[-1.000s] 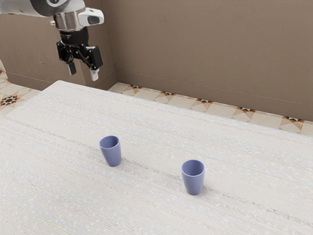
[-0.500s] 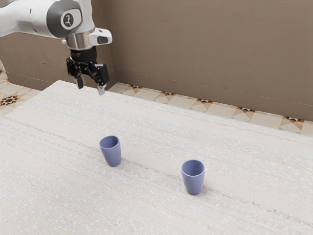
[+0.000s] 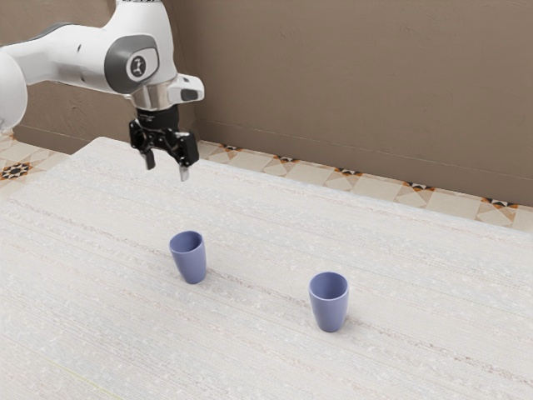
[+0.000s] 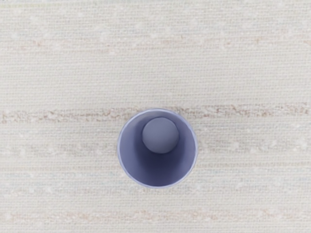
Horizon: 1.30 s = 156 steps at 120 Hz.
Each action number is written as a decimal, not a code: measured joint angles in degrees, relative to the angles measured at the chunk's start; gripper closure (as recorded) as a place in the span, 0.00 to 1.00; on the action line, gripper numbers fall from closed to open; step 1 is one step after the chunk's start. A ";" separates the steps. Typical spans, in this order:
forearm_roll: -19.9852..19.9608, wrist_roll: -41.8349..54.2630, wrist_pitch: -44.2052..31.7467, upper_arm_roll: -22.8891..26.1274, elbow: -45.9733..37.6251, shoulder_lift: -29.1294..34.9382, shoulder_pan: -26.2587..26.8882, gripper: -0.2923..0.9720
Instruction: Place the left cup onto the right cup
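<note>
Two blue-violet cups stand upright on the pale table (image 3: 100, 333). The left cup (image 3: 188, 256) is near the middle, and the right cup (image 3: 329, 301) stands apart from it toward the exterior view's right and the front. My black gripper (image 3: 167, 165) hangs open well above the left cup, with nothing between its fingers. In the wrist view I look straight down into the left cup (image 4: 157, 148), which sits almost directly under my hand.
A brown wall rises behind the table. A patterned tile floor (image 3: 375, 183) runs along the table's far edge. Bare tabletop surrounds both cups.
My arm has come down and moved toward the exterior view's right, bringing the open gripper closer above the left cup. Neither cup has moved.
</note>
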<state>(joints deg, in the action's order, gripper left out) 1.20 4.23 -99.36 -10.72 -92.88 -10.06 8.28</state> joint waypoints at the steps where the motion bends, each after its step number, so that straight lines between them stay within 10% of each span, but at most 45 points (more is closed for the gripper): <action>1: -0.01 0.00 -0.09 0.00 -0.02 -0.09 0.00 0.23; 156: -2.07 -0.54 -10.50 2.10 -8.93 -5.01 0.08 0.23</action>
<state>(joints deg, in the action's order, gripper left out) -0.88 3.68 -109.86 -8.62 -101.81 -15.07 8.36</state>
